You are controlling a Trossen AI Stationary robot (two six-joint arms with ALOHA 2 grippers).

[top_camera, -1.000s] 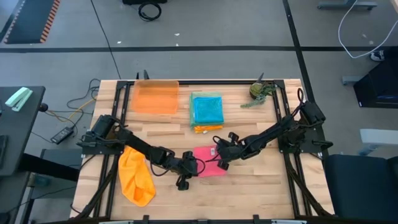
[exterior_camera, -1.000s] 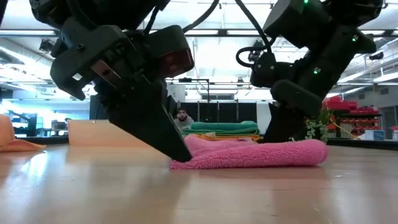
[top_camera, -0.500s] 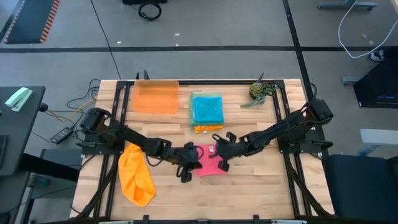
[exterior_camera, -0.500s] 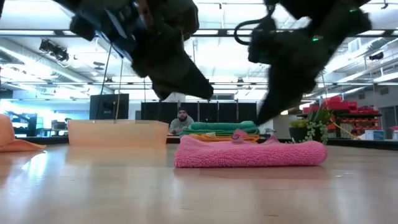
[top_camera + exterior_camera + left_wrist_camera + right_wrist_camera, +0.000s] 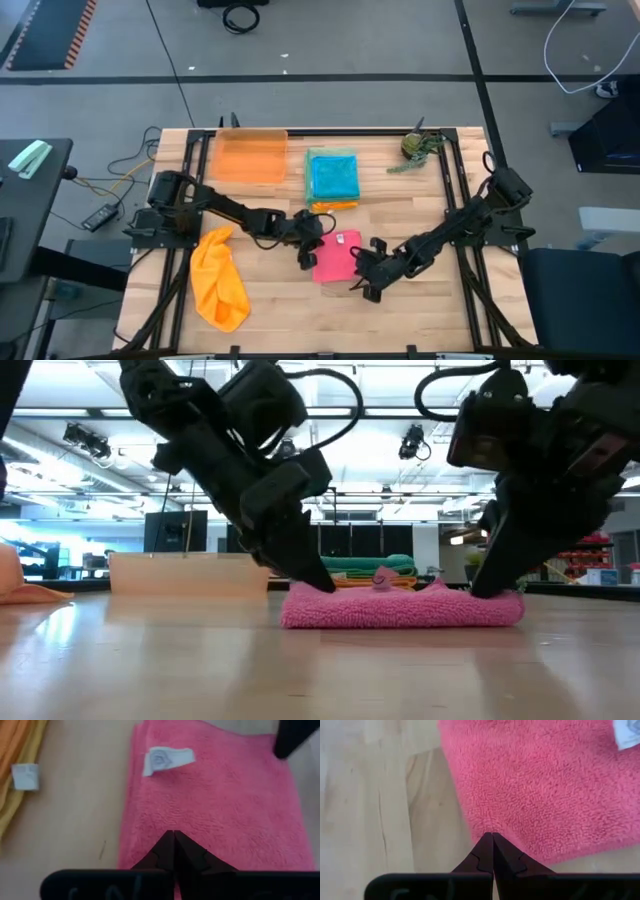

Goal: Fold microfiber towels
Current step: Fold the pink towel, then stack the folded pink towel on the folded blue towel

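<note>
Wooden table (image 5: 270, 300), grippers now pressing pink towel (image 5: 335, 258)

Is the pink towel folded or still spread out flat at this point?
Folded. The pink towel lies as a compact thick pad in the low view, a small rectangle from above, white tag on top. The orange towel lies crumpled.
</note>
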